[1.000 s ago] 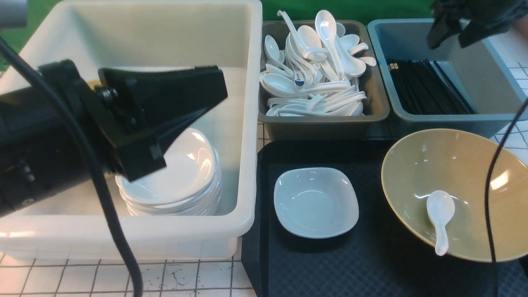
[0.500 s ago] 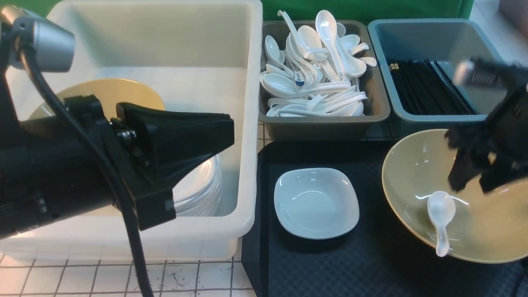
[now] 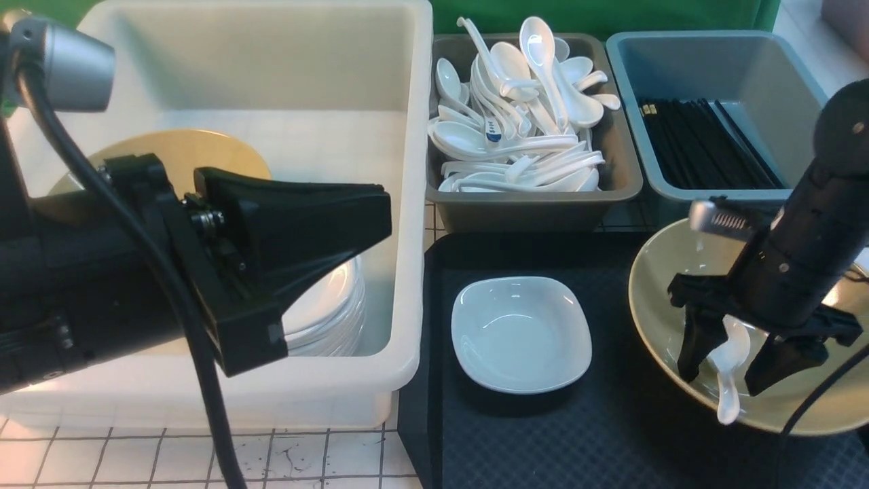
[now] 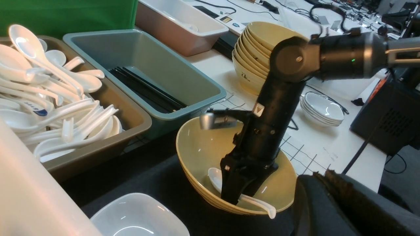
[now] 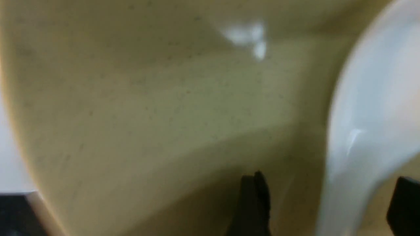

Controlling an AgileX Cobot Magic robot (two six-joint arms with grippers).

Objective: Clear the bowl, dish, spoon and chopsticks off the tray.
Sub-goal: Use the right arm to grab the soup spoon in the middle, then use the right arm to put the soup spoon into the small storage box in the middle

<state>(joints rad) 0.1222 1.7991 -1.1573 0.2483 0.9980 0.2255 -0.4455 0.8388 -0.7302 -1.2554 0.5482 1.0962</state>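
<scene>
Both jaws of right tool (image 3: 721, 384) apart, straddling spoon (image 3: 735, 345) lying inside bowl (image 3: 650, 305), handle toward bowl's near rim.

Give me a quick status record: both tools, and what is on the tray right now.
right tool: open, jaws astride the spoon
left tool: shut, holding nothing, over the white tub
spoon: lying in the bowl, handle toward its near rim
bowl: on the tray, right side
dish: on tray, left of bowl, empty
chopsticks: none seen on tray; a bundle lies in the blue tub
</scene>
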